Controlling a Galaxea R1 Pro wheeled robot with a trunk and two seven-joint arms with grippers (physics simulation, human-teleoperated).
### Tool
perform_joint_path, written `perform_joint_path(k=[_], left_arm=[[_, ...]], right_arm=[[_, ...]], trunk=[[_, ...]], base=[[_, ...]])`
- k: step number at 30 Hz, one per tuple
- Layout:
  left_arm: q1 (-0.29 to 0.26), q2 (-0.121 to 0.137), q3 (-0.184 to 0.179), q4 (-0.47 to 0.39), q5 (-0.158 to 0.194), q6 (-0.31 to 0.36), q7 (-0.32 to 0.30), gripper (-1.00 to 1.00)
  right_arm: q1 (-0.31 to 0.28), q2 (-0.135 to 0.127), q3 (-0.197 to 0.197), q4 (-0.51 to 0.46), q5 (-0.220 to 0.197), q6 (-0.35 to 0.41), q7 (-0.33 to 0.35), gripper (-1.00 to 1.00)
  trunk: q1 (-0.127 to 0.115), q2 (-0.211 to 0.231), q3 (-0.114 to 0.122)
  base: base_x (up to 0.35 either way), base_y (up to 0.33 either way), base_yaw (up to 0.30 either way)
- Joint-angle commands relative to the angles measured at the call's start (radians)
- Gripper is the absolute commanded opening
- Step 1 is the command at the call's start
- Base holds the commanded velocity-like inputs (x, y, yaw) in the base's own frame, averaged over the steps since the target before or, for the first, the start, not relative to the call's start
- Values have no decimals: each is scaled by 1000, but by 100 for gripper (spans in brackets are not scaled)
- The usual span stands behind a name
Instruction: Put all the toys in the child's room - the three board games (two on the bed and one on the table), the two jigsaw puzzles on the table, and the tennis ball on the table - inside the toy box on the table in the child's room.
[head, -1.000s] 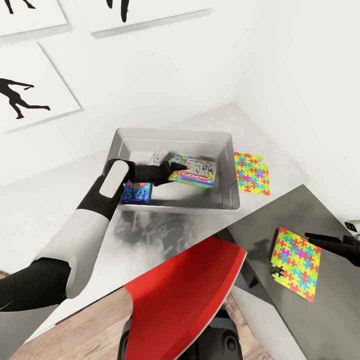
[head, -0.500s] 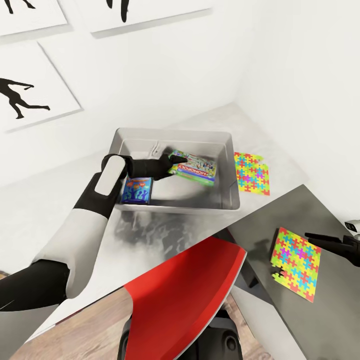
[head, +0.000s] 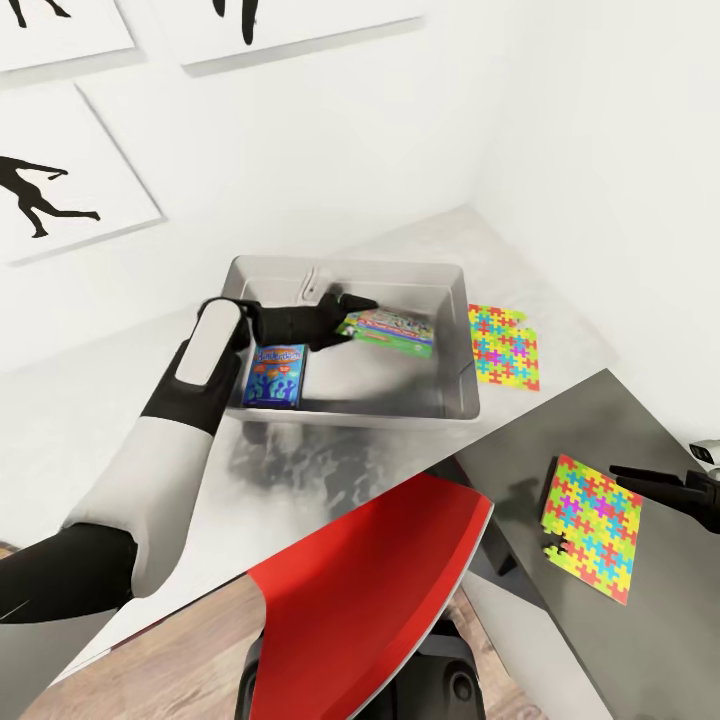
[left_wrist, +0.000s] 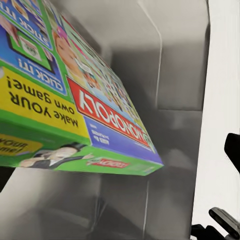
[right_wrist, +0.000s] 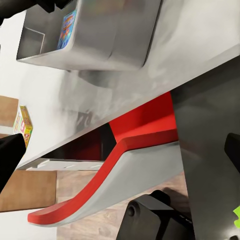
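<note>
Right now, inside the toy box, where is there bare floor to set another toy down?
The toy box has bare floor along its near wall and right end, between the blue game box and the right wall. The far middle is crowded: the left gripper is there with the Monopoly box.

Monopoly box (head: 392, 331) tilted inside toy box (head: 440, 405); Balderdash box (head: 275, 374) flat beside it.

White walls (head: 330, 150) carry black silhouette pictures (head: 60, 190); a wood-plank floor (head: 190, 670), seemingly, lies below.
</note>
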Motion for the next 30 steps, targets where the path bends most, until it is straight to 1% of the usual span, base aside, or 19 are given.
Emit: perform_joint_path(k=[1, 3, 4, 8, 12, 20, 26, 30], left_arm=[[0, 0, -1, -5, 25, 2, 21, 100], [0, -1, -2, -15, 48, 2, 37, 100], [0, -1, -2, -15, 48, 2, 37, 100], [1, -2, -4, -33, 75, 2, 55, 100], [4, -3, -5, -41, 84, 2, 61, 100], [20, -6, -5, -48, 92, 2, 65, 100], [42, -15, -5, -51, 95, 2, 66, 100], [63, -20, -5, -76, 100, 2, 67, 100]], right_arm=[[-1, 0, 0, 0, -1, 4, 2, 100], [-1, 0, 0, 0, -1, 5, 2, 100], [-1, 0, 0, 0, -1, 5, 2, 100], [-1, 0, 0, 0, -1, 5, 2, 100], [-1, 0, 0, 0, -1, 5, 2, 100], [0, 1, 0, 1, 0, 5, 1, 100], [0, 1, 0, 1, 0, 5, 0, 100], [0, 1, 0, 2, 0, 5, 0, 100]], trunk=[[1, -2, -1], [1, -2, -1], [1, -2, -1], [1, -2, -1], [1, -2, -1], [1, -2, -1], [1, -2, -1], [1, -2, -1]], base=[[0, 0, 0], [0, 0, 0], [0, 0, 0], [0, 0, 0], [0, 0, 0], [0, 0, 0], [0, 0, 0], [0, 0, 0]])
